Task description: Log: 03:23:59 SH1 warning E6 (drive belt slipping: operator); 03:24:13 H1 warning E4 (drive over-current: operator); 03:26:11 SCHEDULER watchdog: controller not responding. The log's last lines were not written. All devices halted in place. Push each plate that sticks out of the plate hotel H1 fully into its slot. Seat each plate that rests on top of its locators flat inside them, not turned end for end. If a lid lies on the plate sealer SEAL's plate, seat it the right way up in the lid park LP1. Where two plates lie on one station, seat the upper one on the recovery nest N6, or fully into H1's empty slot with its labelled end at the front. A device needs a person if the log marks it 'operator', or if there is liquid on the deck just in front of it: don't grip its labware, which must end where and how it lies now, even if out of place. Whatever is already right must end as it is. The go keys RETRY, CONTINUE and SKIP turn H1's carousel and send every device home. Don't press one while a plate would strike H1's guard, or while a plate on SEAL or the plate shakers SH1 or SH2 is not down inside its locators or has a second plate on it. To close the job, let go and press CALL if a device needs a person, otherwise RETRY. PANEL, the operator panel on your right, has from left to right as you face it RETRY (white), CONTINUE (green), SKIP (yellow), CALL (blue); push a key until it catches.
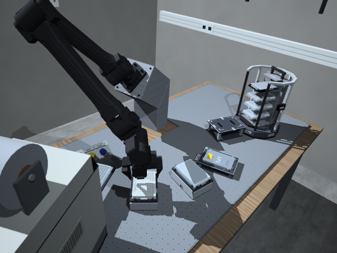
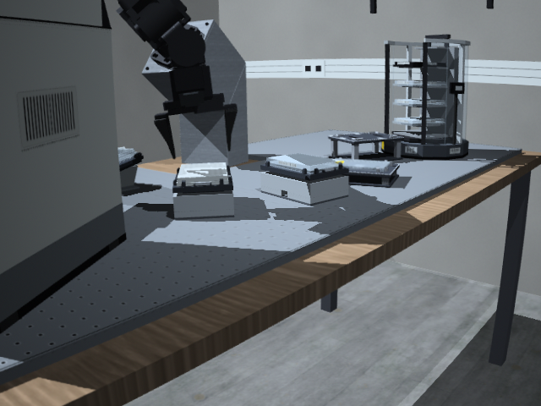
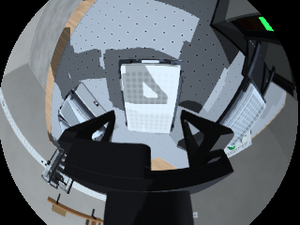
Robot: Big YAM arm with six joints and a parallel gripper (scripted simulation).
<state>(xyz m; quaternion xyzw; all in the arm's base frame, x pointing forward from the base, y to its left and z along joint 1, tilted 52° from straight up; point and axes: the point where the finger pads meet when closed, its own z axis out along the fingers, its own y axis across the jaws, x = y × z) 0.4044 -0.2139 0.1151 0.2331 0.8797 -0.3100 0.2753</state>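
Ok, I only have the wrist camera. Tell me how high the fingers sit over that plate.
Observer: In the exterior view the gripper hangs open, with its fingertips above the plate and not touching it.
Operator: Check that the plate sits flat.
Observer: The exterior view shows it level, down between the black locators of its station.
Operator: Now the neighbouring station.
Observer: In the top view the neighbouring plate looks tilted, with one side riding higher than the other.
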